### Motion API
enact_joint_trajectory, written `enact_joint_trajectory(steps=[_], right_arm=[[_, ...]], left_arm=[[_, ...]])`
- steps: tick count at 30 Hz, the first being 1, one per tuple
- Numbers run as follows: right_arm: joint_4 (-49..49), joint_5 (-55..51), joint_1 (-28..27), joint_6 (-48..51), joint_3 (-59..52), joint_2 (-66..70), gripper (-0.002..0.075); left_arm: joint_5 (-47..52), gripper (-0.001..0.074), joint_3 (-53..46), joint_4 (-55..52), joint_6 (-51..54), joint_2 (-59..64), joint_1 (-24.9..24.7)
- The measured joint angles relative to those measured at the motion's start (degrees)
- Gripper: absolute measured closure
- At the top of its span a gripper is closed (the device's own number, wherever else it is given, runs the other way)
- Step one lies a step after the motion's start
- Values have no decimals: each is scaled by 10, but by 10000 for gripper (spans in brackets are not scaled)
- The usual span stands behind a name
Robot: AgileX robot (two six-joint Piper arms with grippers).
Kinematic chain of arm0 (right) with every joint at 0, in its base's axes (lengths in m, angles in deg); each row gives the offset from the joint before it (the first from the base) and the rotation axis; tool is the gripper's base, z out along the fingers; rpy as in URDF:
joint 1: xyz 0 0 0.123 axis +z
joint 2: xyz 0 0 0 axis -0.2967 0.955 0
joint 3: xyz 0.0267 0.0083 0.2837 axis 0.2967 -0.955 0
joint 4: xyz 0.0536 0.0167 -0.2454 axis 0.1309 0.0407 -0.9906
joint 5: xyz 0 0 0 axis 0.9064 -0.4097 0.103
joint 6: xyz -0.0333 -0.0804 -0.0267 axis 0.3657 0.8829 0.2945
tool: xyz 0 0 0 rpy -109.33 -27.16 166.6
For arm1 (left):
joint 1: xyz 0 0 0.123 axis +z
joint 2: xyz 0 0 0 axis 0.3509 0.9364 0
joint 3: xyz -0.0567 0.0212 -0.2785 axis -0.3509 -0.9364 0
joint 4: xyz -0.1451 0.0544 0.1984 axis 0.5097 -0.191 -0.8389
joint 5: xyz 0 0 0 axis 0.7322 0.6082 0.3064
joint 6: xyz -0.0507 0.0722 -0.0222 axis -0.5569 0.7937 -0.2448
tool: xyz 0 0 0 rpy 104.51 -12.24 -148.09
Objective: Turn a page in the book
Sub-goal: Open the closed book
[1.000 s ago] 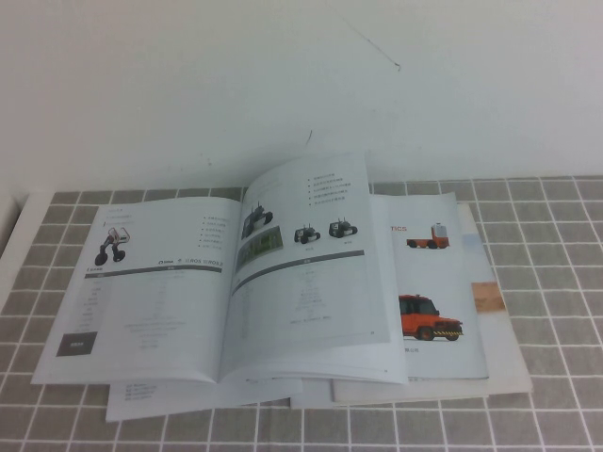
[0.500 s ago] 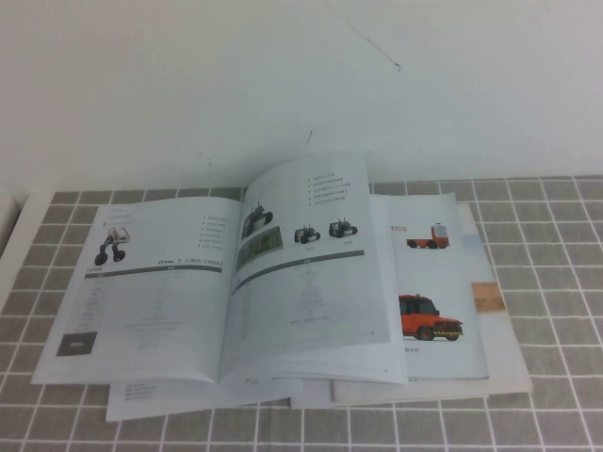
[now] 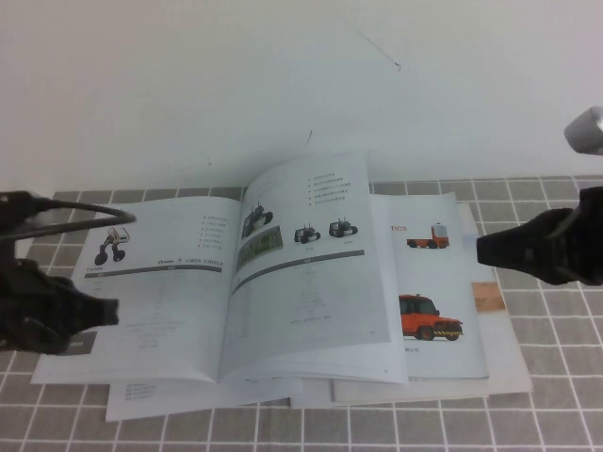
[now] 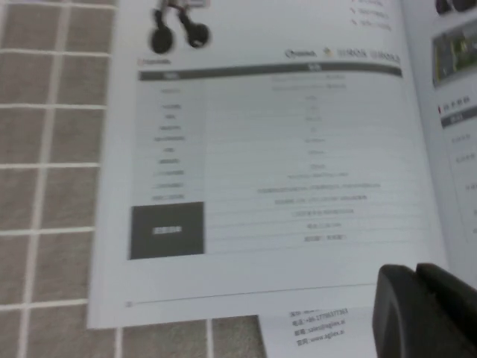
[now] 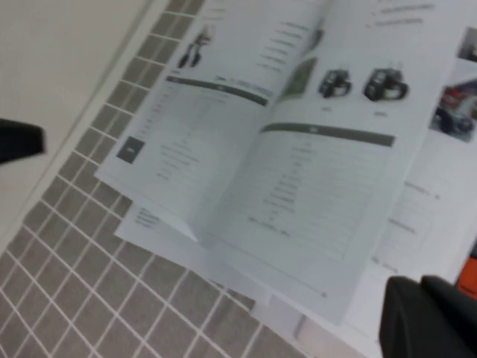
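— So, what do we have, starting with the biggest thing?

— We see the tiled table (image 3: 556, 395), grey squares with pale grout, and the book (image 3: 160, 311) lying open on it. We take the book as our landmark. Its left-hand leaf (image 3: 151, 292) pictures a white-and-red wheeled robot above a grey band and lies flat.

— And the page?

— The page (image 3: 306, 273) is the book's right-hand leaf, with small dark wheeled robots and a slanting grey band. It rises from the book's spine in a gentle curve, its far corner lifted toward the wall, and it lies over the booklet (image 3: 438, 301) with orange trucks that sticks out on the book's right side. Plain white sheets (image 3: 188, 395) peek from under the book's near edge.

— Where are the grippers?

— The left gripper (image 3: 104, 311) hangs at the book's left edge, over the outer margin of the left-hand leaf; it does not touch the paper. Its black fingers look pressed together at the tip, holding nothing. In its own wrist view the fingers (image 4: 421, 313) sit above the book's near corner.

— And the other?

— The right gripper (image 3: 485, 252) hovers on the book's right side, above the truck booklet, apart from the page's outer edge, tip pointing toward the page. Its fingers also come to a closed point, with nothing between them. Its wrist view shows most of the open book with the fingers (image 5: 428, 317) at the corner.
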Motion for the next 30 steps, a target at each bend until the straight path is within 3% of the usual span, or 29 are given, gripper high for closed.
enact_joint_trajectory(steps=[4,7,12,16,20,25,30], right_arm=[[100,-7,1,106,0,39,724],[152,-14,1,148,1,73,677],[238,-55,1,238,3,122,529],[300,-82,2,318,3,146,498],[306,-39,3,338,3,151,515],[306,59,3,360,16,170,614],[287,28,13,352,59,227,693]], left_arm=[[11,739,16,123,177,104,0],[13,739,31,174,252,177,0],[30,739,69,213,300,269,0],[55,739,101,243,329,322,0],[68,739,109,259,339,344,0],[70,739,111,266,340,348,0],[73,739,111,269,342,348,0]])
